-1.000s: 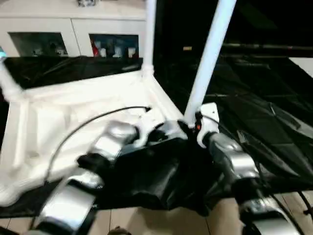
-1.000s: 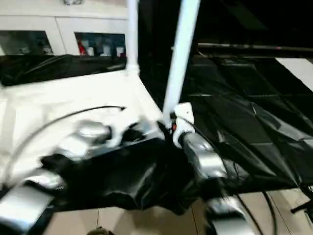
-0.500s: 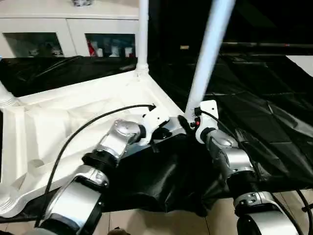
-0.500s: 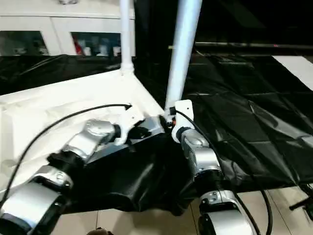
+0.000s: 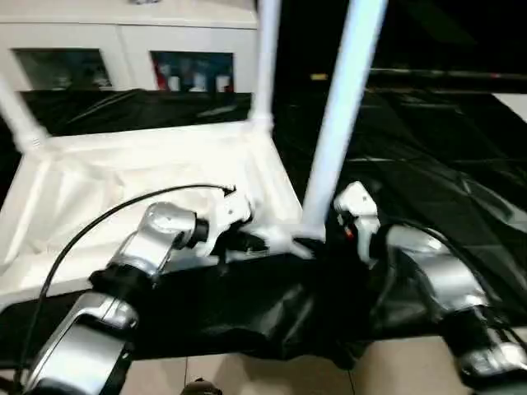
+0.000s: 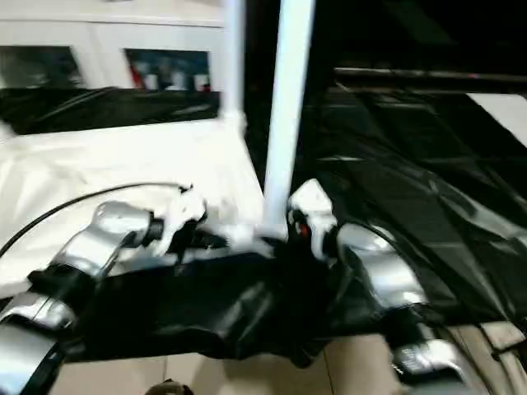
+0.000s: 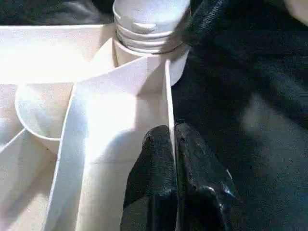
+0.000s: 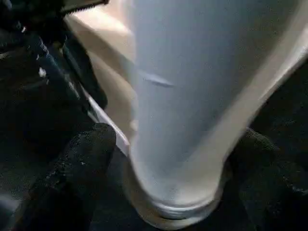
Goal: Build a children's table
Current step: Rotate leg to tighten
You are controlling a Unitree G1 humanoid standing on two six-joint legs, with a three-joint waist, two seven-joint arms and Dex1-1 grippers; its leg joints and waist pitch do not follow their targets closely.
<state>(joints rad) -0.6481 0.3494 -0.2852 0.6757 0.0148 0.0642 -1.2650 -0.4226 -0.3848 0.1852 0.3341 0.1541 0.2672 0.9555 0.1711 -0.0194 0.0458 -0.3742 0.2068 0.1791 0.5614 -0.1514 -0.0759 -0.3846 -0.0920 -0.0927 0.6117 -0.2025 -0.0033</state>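
Left wrist view: jaws pinch the top's rim [image 7: 168, 108] (near socket).

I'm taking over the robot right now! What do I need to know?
Left gripper: fingers shut on the side wall of the table top, near its front right corner.
Right gripper: fingers open on either side of the near leg, close to its base.
Table top lies underside up on black sheeting. Near leg stands in that corner socket; far leg stands in the next corner.
Left: check the near leg is fully seated, then finish the other corners.
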